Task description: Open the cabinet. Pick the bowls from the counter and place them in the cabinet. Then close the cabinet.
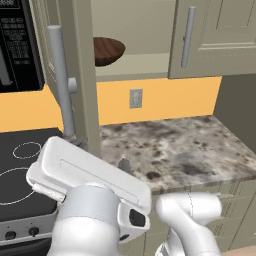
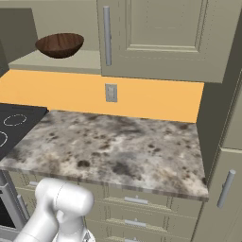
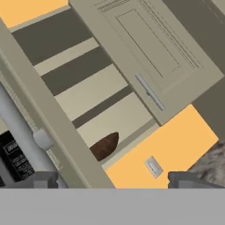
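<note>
The gripper [image 3: 112, 179] is seen with its two dark fingertips spread wide apart and nothing between them. Through the hand camera it is pointed up at the cabinet [image 3: 145, 48], with the edge of the swung-open left door [image 3: 48, 118] and its long silver bar handle [image 3: 19, 127] lying close by the left fingertip [image 3: 41, 179]. In the left base view the white hand is held low in front of that open door [image 1: 82, 70], just beside the handle [image 1: 61, 80], and one dark fingertip [image 1: 125, 165] is seen over the counter [image 1: 190, 150] near its front edge.

The dark-brown wood-grain bowl [image 1: 107, 50] is seen resting upright on the lowest shelf [image 2: 71, 61] inside the cabinet, on the left part of the opened compartment; from the right base view it [image 2: 59, 44] is seen left of the closed right door [image 2: 165, 38]. The right door is shut, with its vertical bar handle [image 2: 107, 35] along its left edge.

The speckled marble counter is set below the cabinet, against an orange backsplash [image 2: 151, 97] in which a wall outlet [image 2: 111, 92] is mounted. The white and light-blue bowl cannot be made out on the counter or on the shelves. A black stove top [image 1: 22, 165] with white rings is placed left of the counter, and a black microwave [image 1: 17, 45] is hung left of the open door. Drawers [image 2: 134, 201] are fitted under the counter.
</note>
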